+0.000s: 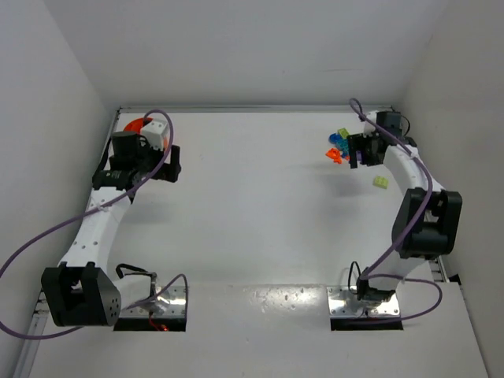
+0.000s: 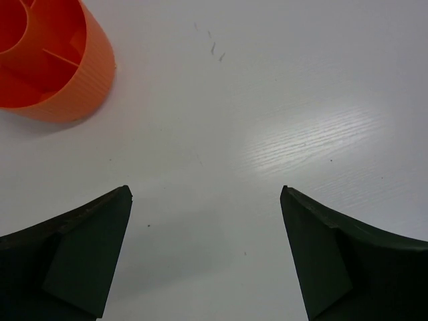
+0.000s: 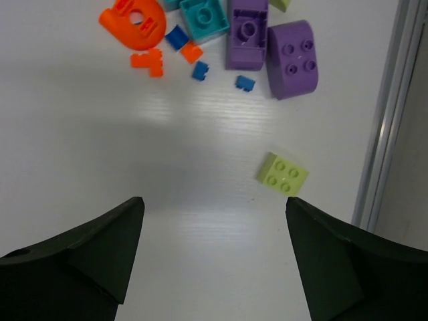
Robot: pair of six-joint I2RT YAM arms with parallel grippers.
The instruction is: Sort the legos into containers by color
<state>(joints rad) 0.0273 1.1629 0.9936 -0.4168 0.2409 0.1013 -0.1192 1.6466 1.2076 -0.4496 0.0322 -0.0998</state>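
My left hand (image 2: pixel 205 200) is spread as wide as it goes. Both fingers hang over the bare white surface (image 1: pixel 260 205) with nothing between them and nothing touched. The orange bowl (image 2: pixel 67 73) sits up and to the left of that hand in its wrist view, near but clear of the fingers, and I can make out dividing walls inside it. From the overhead camera the bowl is in the far left corner, partly hidden behind the left wrist.

My right hand (image 3: pixel 214 207) is also opened wide and holds nothing. The legos (image 3: pixel 246 37) lie on the surface ahead of it, on the right side of the table. One yellow-green brick (image 3: pixel 283 174) lies alone, nearest the right finger and apart from the rest. Beyond it are two purple bricks (image 3: pixel 292 58) side by side, a teal brick (image 3: pixel 204 17), and an orange ring-shaped piece (image 3: pixel 134 23). A few tiny blue bits (image 3: pixel 176 37) and orange bits (image 3: pixel 148 62) are scattered just below those. Neither hand touches any brick.
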